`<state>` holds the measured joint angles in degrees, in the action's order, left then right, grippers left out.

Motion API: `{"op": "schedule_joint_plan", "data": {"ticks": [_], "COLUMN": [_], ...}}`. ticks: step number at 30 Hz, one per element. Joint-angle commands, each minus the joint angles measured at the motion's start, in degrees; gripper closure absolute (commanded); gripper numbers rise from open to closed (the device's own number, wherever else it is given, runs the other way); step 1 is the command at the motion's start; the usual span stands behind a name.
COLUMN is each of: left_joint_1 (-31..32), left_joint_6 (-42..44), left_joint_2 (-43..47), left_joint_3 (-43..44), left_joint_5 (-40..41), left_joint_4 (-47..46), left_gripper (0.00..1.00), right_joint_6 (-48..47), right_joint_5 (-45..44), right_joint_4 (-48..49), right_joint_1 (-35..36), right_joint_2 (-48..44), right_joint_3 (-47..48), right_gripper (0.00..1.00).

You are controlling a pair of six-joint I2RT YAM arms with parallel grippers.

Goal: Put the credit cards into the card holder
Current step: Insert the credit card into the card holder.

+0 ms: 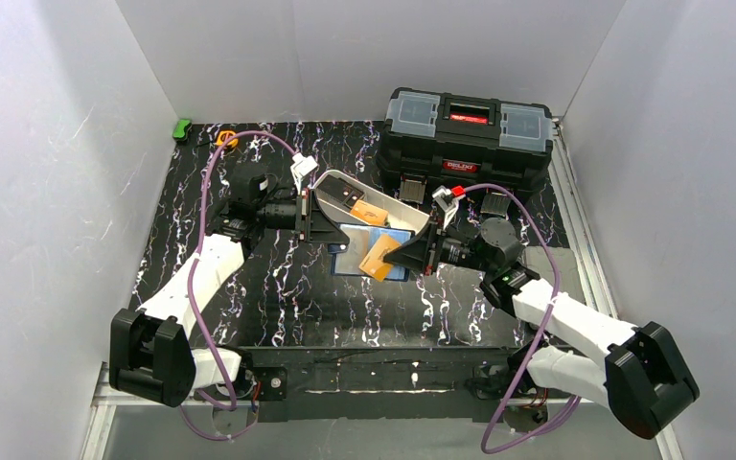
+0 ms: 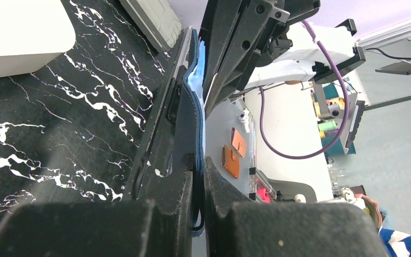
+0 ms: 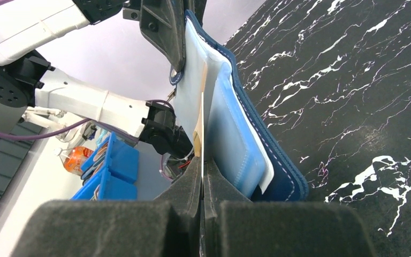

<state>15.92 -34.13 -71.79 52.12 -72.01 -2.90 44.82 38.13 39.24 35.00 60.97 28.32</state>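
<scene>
The card holder [image 1: 372, 240] is held open above the black marbled table, navy outside and light blue inside. My left gripper [image 1: 337, 233] is shut on its left edge; in the left wrist view the jaws [image 2: 199, 170] pinch the navy rim of the card holder [image 2: 194, 110], seen edge-on. My right gripper [image 1: 401, 257] is shut on an orange-yellow credit card [image 1: 379, 257] that lies over the holder's right half. In the right wrist view the gripper [image 3: 203, 167] holds this credit card [image 3: 202, 107] edge-on against the card holder's light blue pockets [image 3: 231, 128].
A long white tray [image 1: 412, 213] behind the holder has another orange card [image 1: 369, 213] and a dark card [image 1: 346, 196] in it. The big black toolbox [image 1: 468, 139] stands at the back right. A small green object [image 1: 182, 128] and an orange one [image 1: 226, 140] lie at the back left.
</scene>
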Motion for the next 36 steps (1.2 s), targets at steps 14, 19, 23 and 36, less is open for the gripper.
{"op": "schedule_joint_plan", "data": {"ticks": [14,19,23,36], "left_joint_1": [1.0,1.2,1.5,1.7], "left_joint_6": [-3.2,-3.2,-3.1,-2.7], "left_joint_2": [1.0,0.9,1.0,1.3], "left_joint_3": [1.5,1.6,1.5,1.2], "left_joint_5": [-3.3,-4.0,-4.4,-4.9], "left_joint_4": [-3.8,-3.8,-3.8,-3.1], "left_gripper": [1.00,1.00,1.00,1.00], "right_joint_6": [-2.1,-1.8,-2.0,-8.3], "right_joint_5": [3.1,4.1,4.2,0.2], "right_joint_4": [1.8,2.1,1.8,-9.1], "right_joint_1": [0.0,0.0,0.1,-1.8], "right_joint_2": [4.6,5.8,5.8,-4.0], "right_joint_3": [6.9,7.2,6.9,3.8], "right_gripper": [0.99,0.99,0.99,0.99]}}
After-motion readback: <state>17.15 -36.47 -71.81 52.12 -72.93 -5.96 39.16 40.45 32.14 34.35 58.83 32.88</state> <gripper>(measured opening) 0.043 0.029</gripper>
